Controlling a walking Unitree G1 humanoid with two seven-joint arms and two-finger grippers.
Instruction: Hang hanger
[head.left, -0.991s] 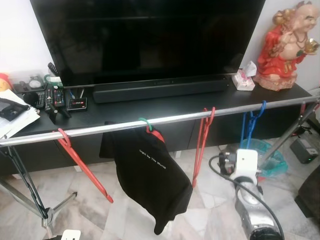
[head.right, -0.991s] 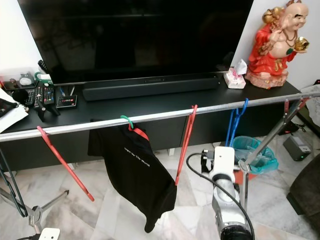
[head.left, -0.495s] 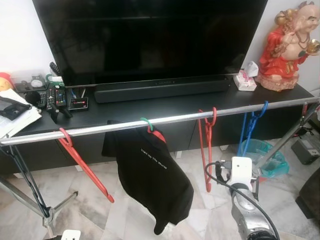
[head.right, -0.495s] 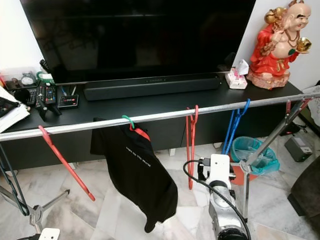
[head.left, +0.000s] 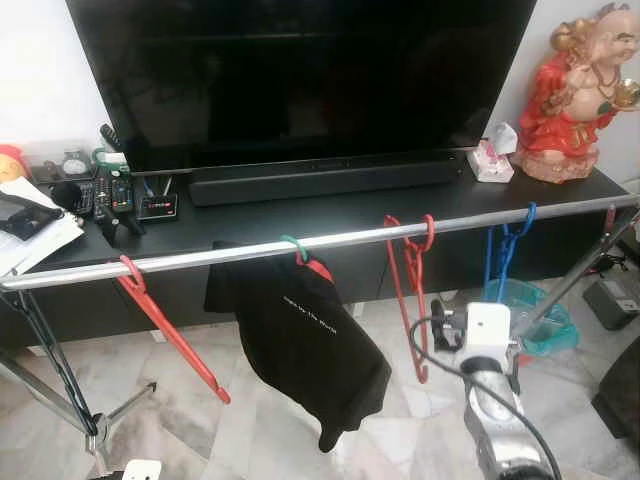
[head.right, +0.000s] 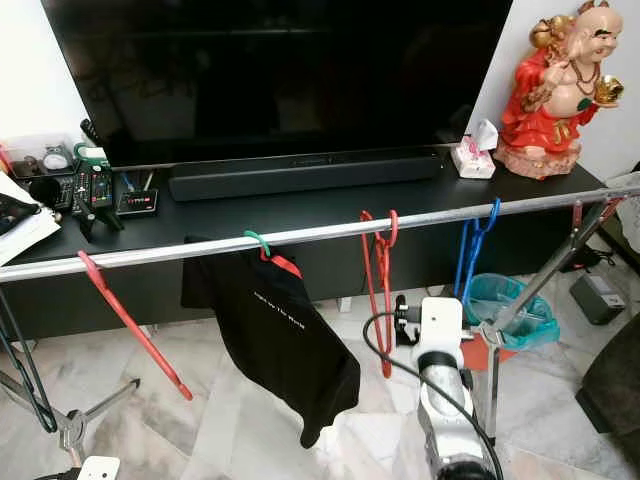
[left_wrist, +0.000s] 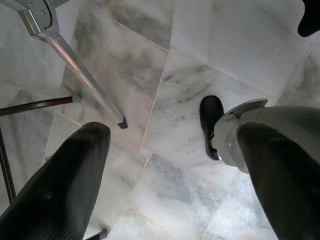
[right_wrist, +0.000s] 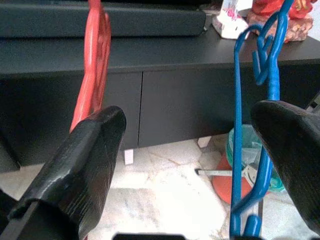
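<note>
The thin red plastic hanger (head.left: 410, 300) hangs by its hook from the long silver metal rail (head.left: 330, 240), between the black T-shirt on a green-hooked hanger (head.left: 300, 330) and the blue plastic hanger (head.left: 500, 260) further to the robot's right. It hangs edge-on and free; nothing touches it. By the look of it, the hanging is done.

The right claw (right_wrist: 195, 165) sits low in front of the rail, its two black fingers (right_wrist: 85, 160) spread wide with nothing between them; the wrist view looks out between the red and blue hangers toward the black worktop (head.left: 330, 210) under the large dark television (head.left: 300, 80). The left claw (left_wrist: 165, 170) hangs idle over the marble floor (left_wrist: 165, 130), fingers apart and empty.

The hanger is likely very light, stiff but springy, smooth enough to slip in a pinch, and prone to swing on the rail. If it needed re-seating, the best hold would be just below the hook, where the arms meet.
</note>
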